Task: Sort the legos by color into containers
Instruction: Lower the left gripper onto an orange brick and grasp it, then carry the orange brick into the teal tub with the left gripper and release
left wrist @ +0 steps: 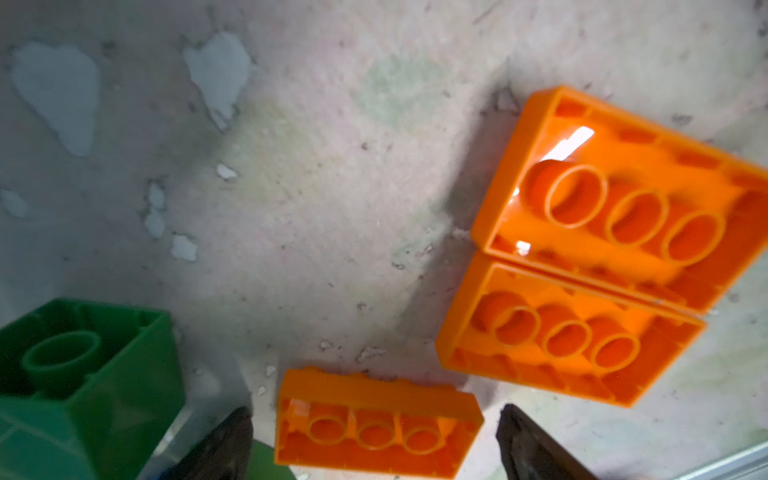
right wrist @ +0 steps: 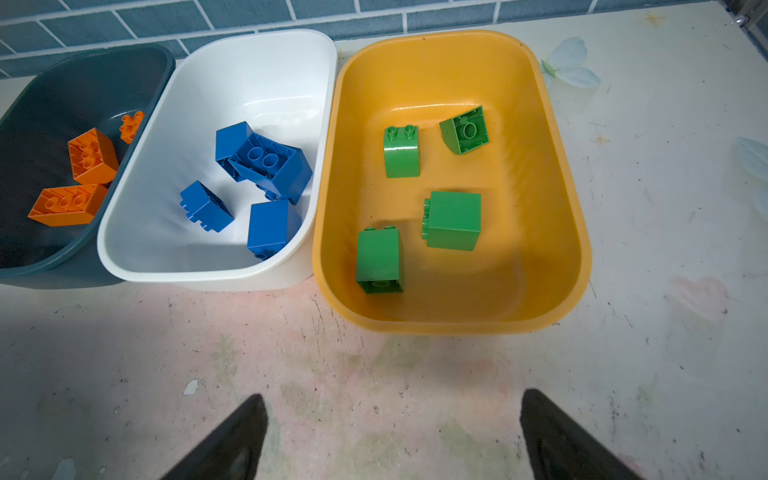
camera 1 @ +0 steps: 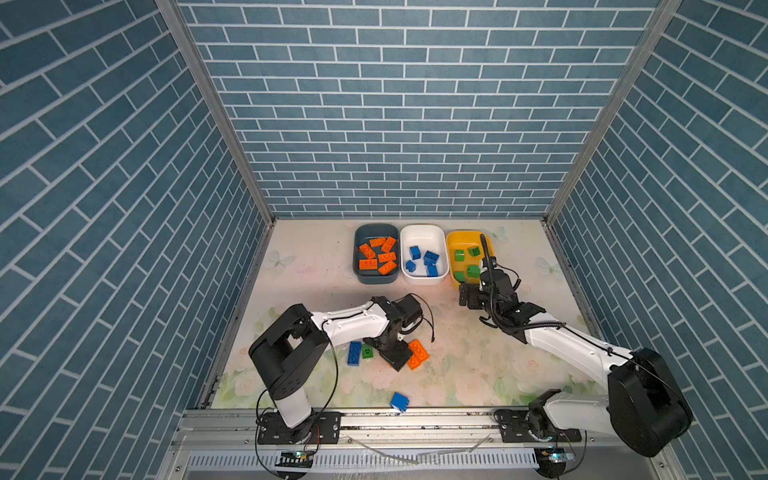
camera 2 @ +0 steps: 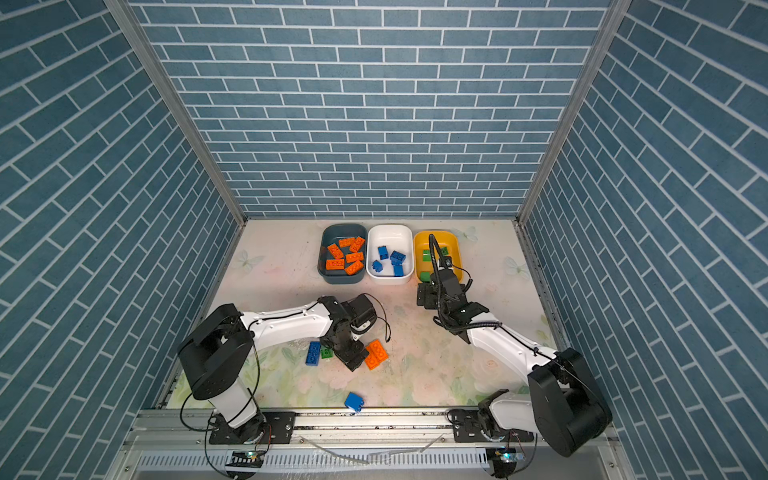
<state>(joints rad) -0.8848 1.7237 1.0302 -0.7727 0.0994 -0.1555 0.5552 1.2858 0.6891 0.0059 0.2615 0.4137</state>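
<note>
My left gripper point(camera 1: 397, 353) hangs open over loose legos near the table's front. In the left wrist view an upturned orange brick point(left wrist: 376, 428) lies between its fingers point(left wrist: 224, 444), with a gap on each side. Two more upturned orange bricks point(left wrist: 569, 336) lie side by side beyond it, and a green block point(left wrist: 83, 374) sits beside it. My right gripper point(right wrist: 390, 432) is open and empty over bare table in front of the yellow tub point(right wrist: 436, 75), which holds several green blocks. The white tub point(right wrist: 257, 70) holds blue blocks. The teal tub point(right wrist: 95, 79) holds orange bricks.
A flat blue brick point(camera 1: 354, 353) and a green block point(camera 1: 367, 353) lie left of my left gripper. The orange pair point(camera 1: 419, 354) lies to its right. A lone blue block point(camera 1: 399, 402) sits close to the front rail. The three tubs stand in a row at the back.
</note>
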